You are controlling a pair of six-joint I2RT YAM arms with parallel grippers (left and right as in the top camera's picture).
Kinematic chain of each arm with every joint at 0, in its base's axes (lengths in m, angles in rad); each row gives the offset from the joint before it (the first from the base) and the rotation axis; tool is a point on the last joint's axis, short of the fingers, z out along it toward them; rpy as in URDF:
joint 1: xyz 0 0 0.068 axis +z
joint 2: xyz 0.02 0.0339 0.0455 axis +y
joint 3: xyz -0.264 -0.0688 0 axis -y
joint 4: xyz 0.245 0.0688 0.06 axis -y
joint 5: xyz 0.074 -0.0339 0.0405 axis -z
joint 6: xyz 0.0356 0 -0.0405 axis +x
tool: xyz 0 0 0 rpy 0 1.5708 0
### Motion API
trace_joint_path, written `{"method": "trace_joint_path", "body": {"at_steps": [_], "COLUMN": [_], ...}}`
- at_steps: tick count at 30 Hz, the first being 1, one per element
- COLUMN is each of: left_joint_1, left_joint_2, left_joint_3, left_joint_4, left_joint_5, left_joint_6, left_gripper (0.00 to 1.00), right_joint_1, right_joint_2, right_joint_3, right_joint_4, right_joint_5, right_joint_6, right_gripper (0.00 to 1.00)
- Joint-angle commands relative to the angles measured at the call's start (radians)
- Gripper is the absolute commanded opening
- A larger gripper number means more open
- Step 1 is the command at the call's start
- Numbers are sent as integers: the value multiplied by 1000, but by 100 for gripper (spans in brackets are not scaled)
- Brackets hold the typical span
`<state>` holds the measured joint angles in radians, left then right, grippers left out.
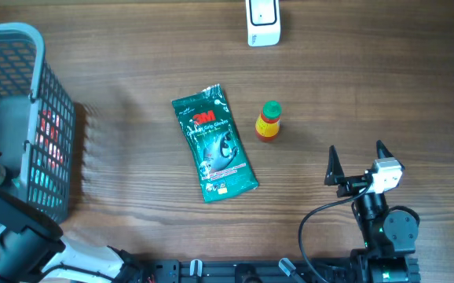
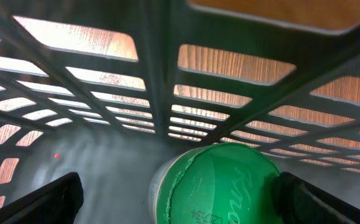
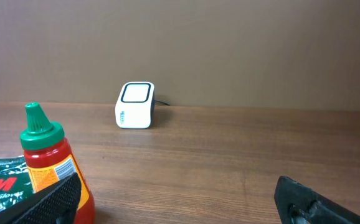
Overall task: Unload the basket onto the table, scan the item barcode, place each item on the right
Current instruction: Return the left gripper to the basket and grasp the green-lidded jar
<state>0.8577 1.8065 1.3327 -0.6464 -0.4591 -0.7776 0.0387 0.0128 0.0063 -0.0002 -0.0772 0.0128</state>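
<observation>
Left hand (image 2: 180, 200) spread, inside basket (image 2: 161, 74) — green cap (image 2: 220, 183)

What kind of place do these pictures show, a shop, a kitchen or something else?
Probably a mock shop checkout on a wooden table: a white barcode scanner, a grey shopping basket, and packaged goods, a green 3M packet and a small sauce bottle.

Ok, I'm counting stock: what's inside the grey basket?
A round green lid and something red behind the basket mesh. What lies under the lid, and much of the floor, is covered.
</observation>
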Motion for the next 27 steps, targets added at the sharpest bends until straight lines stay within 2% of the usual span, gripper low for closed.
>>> {"method": "trace_joint_path", "body": {"at_steps": [1, 13, 21, 23, 27], "left_joint_1": [3, 3, 3, 3, 3], "left_joint_2": [48, -160, -78, -55, -4], "left_joint_3": [-24, -24, -24, -24, -24], "left_joint_4": [-28, -60, -23, 13, 54], "left_joint_5": [21, 21, 116, 179, 209], "left_joint_6": [65, 75, 82, 146, 168], "left_gripper": [100, 100, 100, 100, 100], "right_joint_1": [-1, -1, -1, -1, -1], "right_joint_2": [-9, -9, -9, -9, -9], "right_joint_3": [-1, -1, -1, -1, -1], "right_joint_4": [2, 2, 2, 2, 2], "right_joint_5": [2, 2, 2, 2, 2], "right_joint_6": [-10, -10, -10, -10, -10], "right_gripper": [100, 100, 100, 100, 100]}}
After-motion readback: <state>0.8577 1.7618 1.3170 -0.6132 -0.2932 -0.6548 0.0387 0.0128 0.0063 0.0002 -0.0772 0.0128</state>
